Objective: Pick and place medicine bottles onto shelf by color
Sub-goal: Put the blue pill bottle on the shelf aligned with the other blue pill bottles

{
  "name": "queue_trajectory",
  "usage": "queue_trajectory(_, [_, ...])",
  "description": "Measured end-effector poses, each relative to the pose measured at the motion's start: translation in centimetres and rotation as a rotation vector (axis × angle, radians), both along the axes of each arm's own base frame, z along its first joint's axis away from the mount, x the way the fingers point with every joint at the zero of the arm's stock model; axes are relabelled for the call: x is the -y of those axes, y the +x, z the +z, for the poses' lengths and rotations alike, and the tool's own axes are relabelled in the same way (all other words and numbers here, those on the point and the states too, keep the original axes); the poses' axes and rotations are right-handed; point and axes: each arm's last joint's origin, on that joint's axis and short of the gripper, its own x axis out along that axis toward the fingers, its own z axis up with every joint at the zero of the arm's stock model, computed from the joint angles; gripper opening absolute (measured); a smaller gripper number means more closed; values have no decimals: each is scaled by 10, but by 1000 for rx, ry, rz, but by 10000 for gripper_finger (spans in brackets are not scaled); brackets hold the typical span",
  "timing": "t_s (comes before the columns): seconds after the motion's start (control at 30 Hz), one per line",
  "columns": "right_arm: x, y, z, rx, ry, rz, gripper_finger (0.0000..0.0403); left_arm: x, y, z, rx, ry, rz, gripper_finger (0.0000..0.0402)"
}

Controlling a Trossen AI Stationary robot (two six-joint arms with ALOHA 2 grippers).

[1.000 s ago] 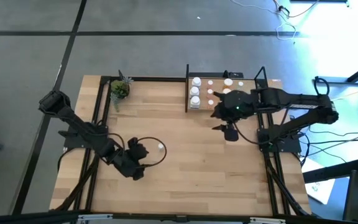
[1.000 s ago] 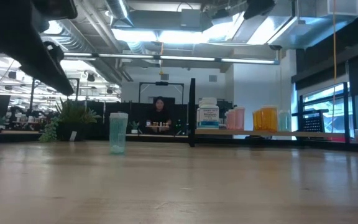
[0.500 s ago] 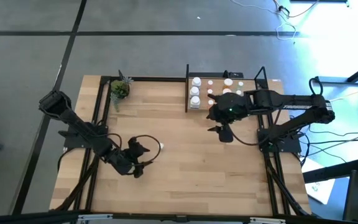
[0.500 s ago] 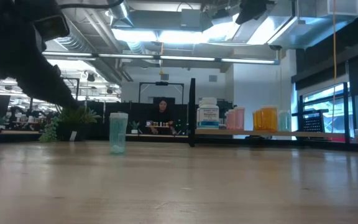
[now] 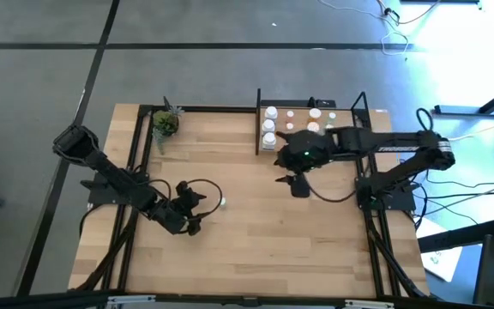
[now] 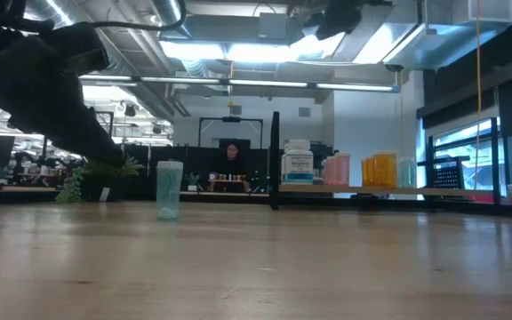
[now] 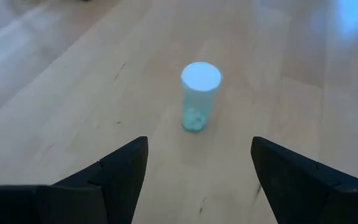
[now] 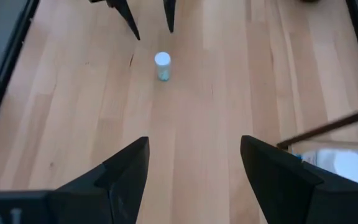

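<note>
— Where is the pale green bottle (image 7: pixel 200 96)?

— Upright on the bare wooden table (image 5: pixel 256 232), alone, white cap up, well apart from the shelf (image 5: pixel 350 129) at the far edge where white-capped bottles (image 5: pixel 270 125) stand in rows.

— And the left gripper (image 5: pixel 202 209)?

— Just beside the bottle, fingers spread and empty; the bottle stands ahead of the gap, untouched.

— The right gripper (image 5: pixel 286 170)?

— Over the table's middle, in front of the shelf, jaws apart, holding nothing. A potted plant (image 5: pixel 165 123) sits at the far left corner.
</note>
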Motion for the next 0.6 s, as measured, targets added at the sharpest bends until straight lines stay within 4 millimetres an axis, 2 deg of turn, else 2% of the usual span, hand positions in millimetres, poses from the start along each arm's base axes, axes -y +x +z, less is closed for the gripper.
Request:
queue_trajectory(0.33, [-5,51,-33,54,9,186,255,1,0,1,4,34,-14,279])
queue_trajectory(0.6, [-9,82,-63,81,34,313,255,10,-5,1,14,21,-55,279])
